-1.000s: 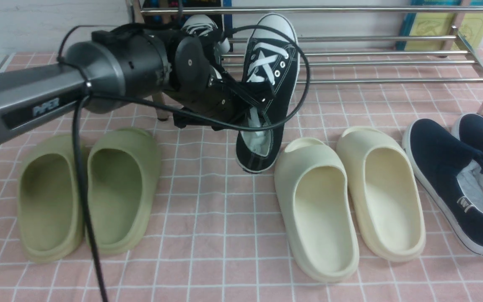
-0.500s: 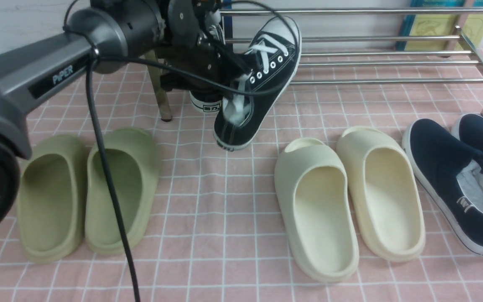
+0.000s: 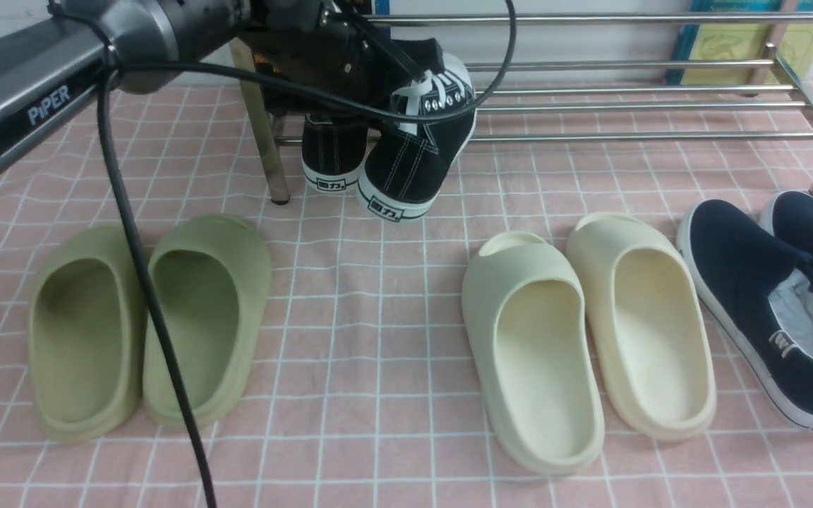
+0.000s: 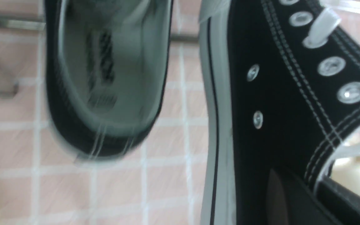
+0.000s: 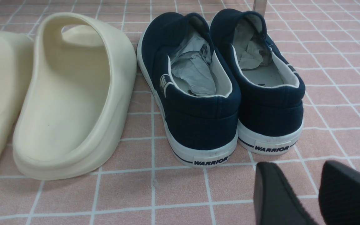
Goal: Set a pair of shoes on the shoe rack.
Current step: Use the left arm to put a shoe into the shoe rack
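My left gripper point(image 3: 406, 88) is shut on the side wall of one black lace-up sneaker point(image 3: 413, 152) and holds it at the left end of the chrome shoe rack point(image 3: 625, 106), toe over the bars and heel point(image 3: 387, 204) hanging off the front. The second black sneaker point(image 3: 332, 159) lies just to its left on the rack, heel toward me. In the left wrist view the held sneaker point(image 4: 261, 93) fills the right side, with one finger point(image 4: 280, 197) outside and one inside. The second sneaker point(image 4: 105, 78) is blurred there. My right gripper point(image 5: 295, 170) is open and empty above the cloth.
Green foam slides point(image 3: 152, 324), cream slides point(image 3: 590, 331) and navy slip-on shoes point(image 3: 766, 296) stand in a row on the pink checked cloth in front of the rack. The navy pair point(image 5: 220, 87) is just ahead of my right gripper. A rack leg point(image 3: 265, 141) stands left of the sneakers.
My left arm has moved up and back toward the rack. The held sneaker has swung from toe-up to nearly level and now sits beside the second sneaker.
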Controlling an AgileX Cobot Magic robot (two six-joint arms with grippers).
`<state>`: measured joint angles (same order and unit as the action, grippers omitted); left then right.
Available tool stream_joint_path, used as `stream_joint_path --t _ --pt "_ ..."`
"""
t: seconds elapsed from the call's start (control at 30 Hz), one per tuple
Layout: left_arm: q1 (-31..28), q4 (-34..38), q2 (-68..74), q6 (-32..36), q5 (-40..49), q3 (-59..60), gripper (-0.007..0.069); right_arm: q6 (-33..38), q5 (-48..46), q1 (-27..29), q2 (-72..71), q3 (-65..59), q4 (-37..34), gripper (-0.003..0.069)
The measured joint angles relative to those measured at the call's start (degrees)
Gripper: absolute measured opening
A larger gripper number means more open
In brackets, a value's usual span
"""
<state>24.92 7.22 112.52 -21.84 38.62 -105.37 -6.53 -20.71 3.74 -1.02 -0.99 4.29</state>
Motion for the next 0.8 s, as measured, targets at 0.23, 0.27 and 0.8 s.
stream_joint_path --t 0.23,0.27,0.8 --pt "0.0 1.9 4.1 -3.7 -14.4 0.0 0.0024 0.0 0.0 0.0 0.0 0.0 0.0 0.0238" --pt "0.0 1.9 4.7 -3.9 -15.7 0.0 0.0024 0.0 0.0 0.0 0.0 0.0 0.1 0.0238" --pt "-2.6 1.7 8.8 -4.3 -25.5 -0.1 0.0215 0.0 0.0 0.0 0.0 0.0 0.1 0.0238"
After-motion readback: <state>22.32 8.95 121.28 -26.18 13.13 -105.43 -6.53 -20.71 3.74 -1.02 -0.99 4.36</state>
